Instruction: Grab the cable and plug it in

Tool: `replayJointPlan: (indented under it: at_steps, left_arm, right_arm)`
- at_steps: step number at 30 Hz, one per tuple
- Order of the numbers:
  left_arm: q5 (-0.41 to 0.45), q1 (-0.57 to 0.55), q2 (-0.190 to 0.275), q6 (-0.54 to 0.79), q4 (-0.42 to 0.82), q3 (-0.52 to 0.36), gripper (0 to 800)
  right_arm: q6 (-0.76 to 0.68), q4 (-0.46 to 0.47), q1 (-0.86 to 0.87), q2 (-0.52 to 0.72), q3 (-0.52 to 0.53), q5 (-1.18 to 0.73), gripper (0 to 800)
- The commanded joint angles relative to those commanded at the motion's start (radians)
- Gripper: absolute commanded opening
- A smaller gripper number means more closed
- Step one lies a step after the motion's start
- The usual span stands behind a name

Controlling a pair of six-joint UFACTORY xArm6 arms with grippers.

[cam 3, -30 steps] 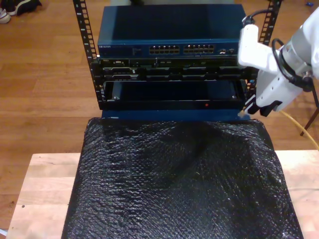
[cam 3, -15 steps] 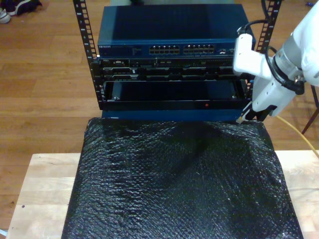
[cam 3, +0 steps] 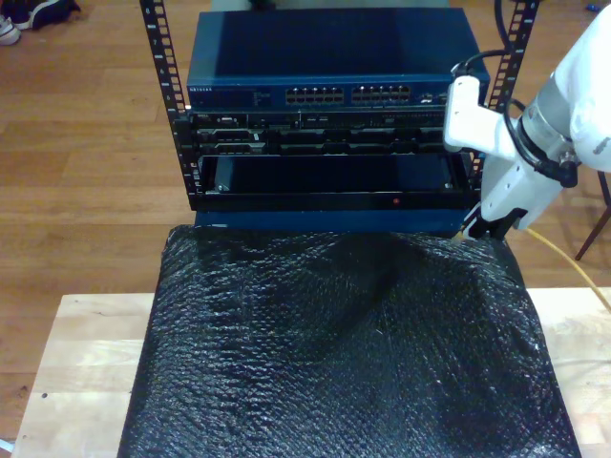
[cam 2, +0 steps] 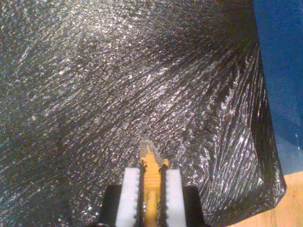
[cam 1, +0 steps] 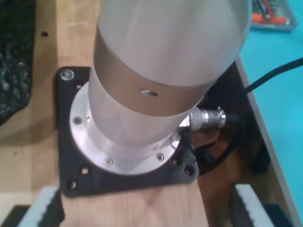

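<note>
The cable [cam 2: 151, 182] is thin and yellow-orange, and my second gripper [cam 2: 151, 171] is shut on it between white ribbed pads [cam 2: 131, 189]. Its clear connector [cam 2: 147, 149] sticks out past the fingertips, above a crinkled black sheet [cam 2: 94, 94]. In the exterior view my second gripper [cam 3: 489, 227] hangs over the sheet's far corner at that view's right, just in front of the rack. The cable [cam 3: 565, 264] trails off toward the right edge. The blue switch [cam 3: 329, 94] with its rows of ports sits at the rack's top. My first gripper [cam 1: 147, 204] stands open over wood, facing an arm's silver base [cam 1: 161, 71].
The black sheet [cam 3: 334, 353] covers most of the wooden table [cam 3: 86, 363]. A black rack frame [cam 3: 167, 86] holds the switch and darker units below it. Beside the arm base are a black plug and hose [cam 1: 213, 117] and a blue surface [cam 1: 279, 94].
My second gripper, still holding the cable, has moved down a little.
</note>
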State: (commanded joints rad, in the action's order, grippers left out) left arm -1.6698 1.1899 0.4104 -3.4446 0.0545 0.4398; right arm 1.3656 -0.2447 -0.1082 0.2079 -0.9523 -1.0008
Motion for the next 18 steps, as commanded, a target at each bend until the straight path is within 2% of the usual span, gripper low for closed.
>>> replayJointPlan:
  at_steps: [4, 9, 18]
  left_arm:
    - [0.052, 0.002, 0.018, 0.018, 0.031, -0.048, 800]
    - [0.138, 0.018, 0.074, 0.044, 0.057, -0.117, 800]
    - [0.235, 0.104, 0.081, 0.150, 0.058, -0.140, 800]
  right_arm:
    - [0.000, 0.000, -0.002, 0.000, 0.000, 0.000, 0]
    - [0.000, 0.000, -0.002, -0.003, 0.000, 0.000, 0]
    - [0.000, -0.002, -0.005, -0.014, 0.000, 0.003, 0]
